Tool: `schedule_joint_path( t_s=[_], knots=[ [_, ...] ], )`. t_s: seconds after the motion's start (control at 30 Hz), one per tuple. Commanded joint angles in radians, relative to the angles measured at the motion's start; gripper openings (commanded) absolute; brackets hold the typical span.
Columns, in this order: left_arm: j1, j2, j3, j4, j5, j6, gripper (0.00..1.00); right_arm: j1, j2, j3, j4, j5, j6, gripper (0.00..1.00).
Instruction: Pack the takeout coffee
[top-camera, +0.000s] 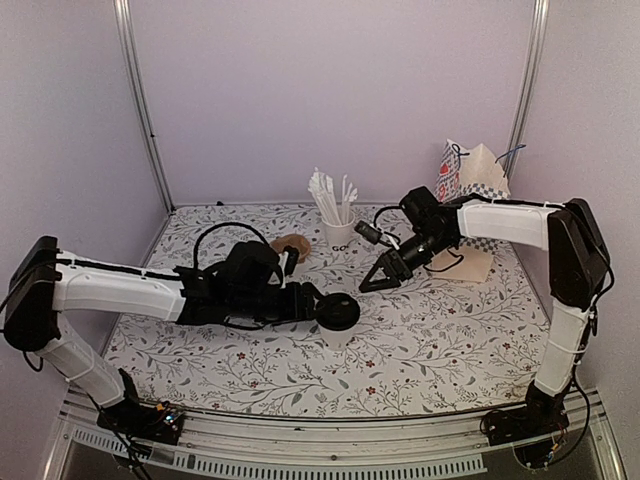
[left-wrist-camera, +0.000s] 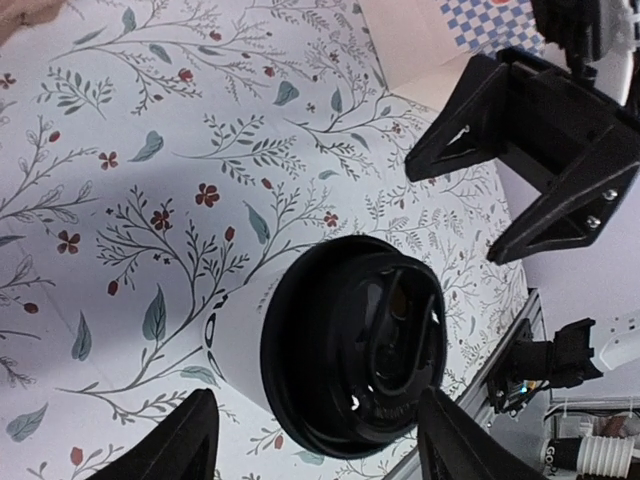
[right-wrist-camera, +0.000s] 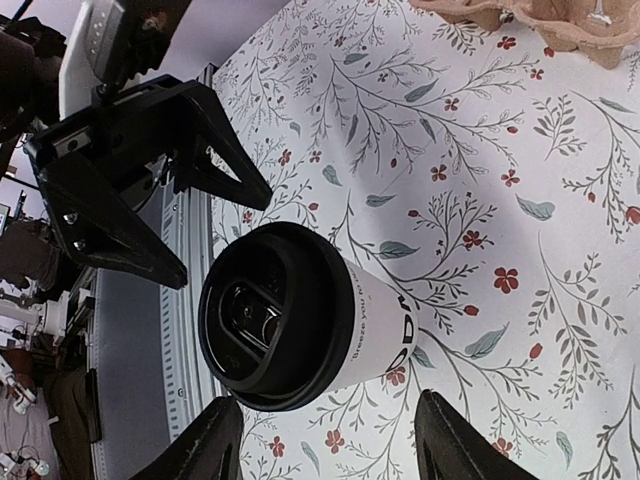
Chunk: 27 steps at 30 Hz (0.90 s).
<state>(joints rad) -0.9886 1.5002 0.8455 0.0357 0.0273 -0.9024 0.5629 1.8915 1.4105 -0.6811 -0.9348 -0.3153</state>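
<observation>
The takeout coffee (top-camera: 338, 312), a white paper cup with dark lettering and a black lid, stands upright on the floral table (top-camera: 450, 330) in the middle. My left gripper (top-camera: 312, 301) is open just left of it. In the left wrist view the lid (left-wrist-camera: 352, 360) sits between and beyond my spread fingertips (left-wrist-camera: 190, 440), which do not touch it. My right gripper (top-camera: 381, 279) is open, hovering up and to the right of the cup. Through the right wrist camera the cup (right-wrist-camera: 300, 315) lies ahead of the open right gripper (right-wrist-camera: 330, 445).
A white cup with straws (top-camera: 338, 228) stands at the back, with a brown pulp carrier (top-camera: 292, 246) to its left. At the back right stands a paper bag (top-camera: 476, 182) with a checked band. Each gripper shows in the other's wrist view, close over the cup.
</observation>
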Motion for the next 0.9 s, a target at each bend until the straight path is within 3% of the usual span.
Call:
schedule_joint_path(
  t_s=[0.0, 0.4, 0.7, 0.87],
  knots=[
    [-0.019, 0.068, 0.052, 0.012, -0.024, -0.065, 0.69, 0.006, 0.045, 0.027, -0.012, -0.042, -0.018, 0.61],
    [-0.070, -0.066, -0.063, 0.055, -0.160, -0.177, 0.64, -0.004, -0.004, -0.080, 0.060, -0.073, 0.062, 0.53],
    [-0.061, -0.127, -0.152, 0.120, -0.143, -0.177, 0.56, -0.006, 0.079, 0.004, 0.011, -0.133, 0.081, 0.49],
    [-0.026, -0.118, -0.190, 0.237, -0.113, -0.154, 0.52, -0.006, 0.122, 0.030, 0.001, -0.142, 0.093, 0.47]
  ],
)
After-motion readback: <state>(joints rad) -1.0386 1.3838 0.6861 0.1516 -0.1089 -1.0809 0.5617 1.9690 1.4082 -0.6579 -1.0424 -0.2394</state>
